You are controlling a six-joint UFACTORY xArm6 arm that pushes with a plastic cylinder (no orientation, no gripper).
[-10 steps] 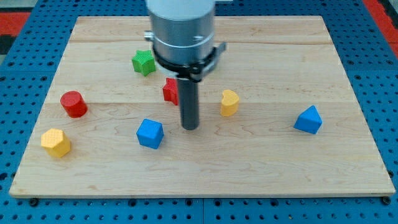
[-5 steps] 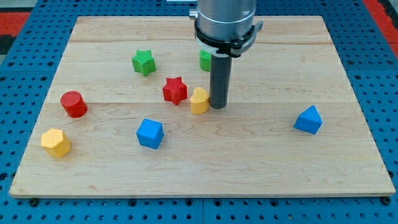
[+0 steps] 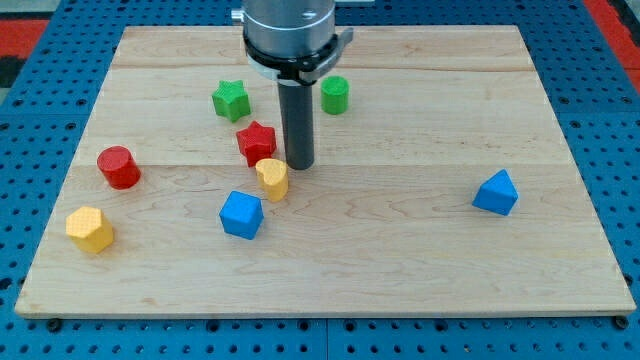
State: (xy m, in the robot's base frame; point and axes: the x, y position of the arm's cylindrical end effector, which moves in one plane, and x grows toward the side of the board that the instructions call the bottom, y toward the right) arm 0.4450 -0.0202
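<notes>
Resting on the board, my tip (image 3: pixel 299 165) touches a small yellow block (image 3: pixel 272 178) beside a red star (image 3: pixel 257 142).

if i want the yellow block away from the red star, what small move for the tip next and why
Probably a short slide toward the view's bottom-left. My tip sits at the yellow block's upper-right edge, seemingly touching, and the red star is just above the block. Keep it short: the blue cube lies close beyond.
</notes>
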